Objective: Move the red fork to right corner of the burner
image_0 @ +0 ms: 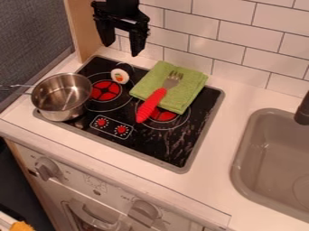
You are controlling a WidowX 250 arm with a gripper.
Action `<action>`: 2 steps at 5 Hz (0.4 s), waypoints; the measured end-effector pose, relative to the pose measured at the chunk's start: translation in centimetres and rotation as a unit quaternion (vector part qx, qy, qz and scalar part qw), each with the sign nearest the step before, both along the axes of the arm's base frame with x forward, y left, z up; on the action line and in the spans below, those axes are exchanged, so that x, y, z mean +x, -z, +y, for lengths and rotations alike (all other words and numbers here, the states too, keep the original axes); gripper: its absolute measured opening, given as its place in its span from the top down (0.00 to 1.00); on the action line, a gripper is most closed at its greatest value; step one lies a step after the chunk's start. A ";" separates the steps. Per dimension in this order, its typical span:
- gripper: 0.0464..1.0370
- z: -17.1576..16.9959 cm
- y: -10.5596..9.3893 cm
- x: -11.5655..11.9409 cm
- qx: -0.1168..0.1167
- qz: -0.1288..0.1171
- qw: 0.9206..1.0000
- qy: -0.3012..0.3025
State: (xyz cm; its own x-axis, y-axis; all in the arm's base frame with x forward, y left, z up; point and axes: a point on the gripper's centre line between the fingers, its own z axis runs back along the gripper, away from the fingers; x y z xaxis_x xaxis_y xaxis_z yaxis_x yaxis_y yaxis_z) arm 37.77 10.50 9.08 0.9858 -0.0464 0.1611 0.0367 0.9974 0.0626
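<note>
Red fork (158,96) lies tines toward one o'clock, propped by the green cloth (189,89), its handle end perhaps touching the black stovetop (151,145), while the gripper (122,49) hangs toward eleven o'clock, fingers apart, holding nothing.

No lettering can be read; the small marks (125,197) beside the oven knobs (144,211) are too tiny.

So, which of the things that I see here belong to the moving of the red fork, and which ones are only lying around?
For the job:
- red fork, partly on the cloth
- black stove top, with the burners
- gripper, open

Just lying about:
- green cloth, under the fork
- metal pot
- small round white piece with an orange middle
</note>
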 end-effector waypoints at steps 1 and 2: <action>0.04 -0.3 1.6 -0.4 -0.008 0.020 1.000 0.000; 0.04 -2.4 3.7 -3.3 -0.031 0.044 0.999 0.006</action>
State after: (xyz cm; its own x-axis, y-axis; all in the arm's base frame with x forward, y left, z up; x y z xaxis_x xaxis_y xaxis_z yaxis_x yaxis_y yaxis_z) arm 34.48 8.11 5.35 0.9957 -0.0513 0.0766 0.0517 0.9987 -0.0036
